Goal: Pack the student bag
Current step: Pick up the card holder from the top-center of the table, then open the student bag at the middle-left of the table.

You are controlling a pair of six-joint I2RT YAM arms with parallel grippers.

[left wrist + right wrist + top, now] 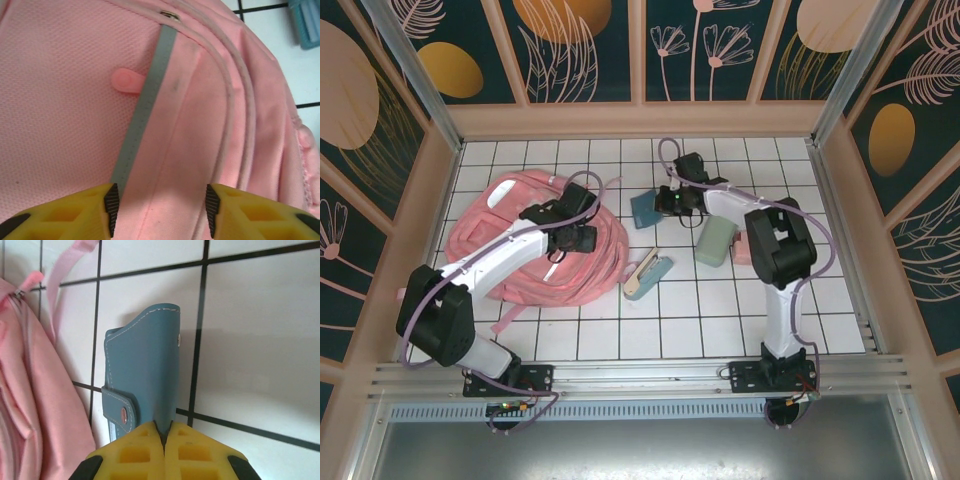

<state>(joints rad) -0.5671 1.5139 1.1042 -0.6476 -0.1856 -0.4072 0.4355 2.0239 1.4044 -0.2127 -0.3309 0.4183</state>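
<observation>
Step in hand, judged: item pick-up. Right fingers (666, 205) pinched shut on blue wallet (142, 370) just beside student bag (490, 235), which lies on left half of counter (720, 320). Left fingers (566, 240) half-open astride bag fabric, gripping nothing. Next move likely needs bag mouth opened before loading.

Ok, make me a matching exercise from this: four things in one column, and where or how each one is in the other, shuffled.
Things:
1 student bag
2 blue wallet
3 left pincer
4 green case

States:
A gripped at its edge by the shut right pincer
B pink, on the left half of the table
C open over pink fabric
D lying free, right of the wallet

Pairs: 1-B, 2-A, 3-C, 4-D
</observation>
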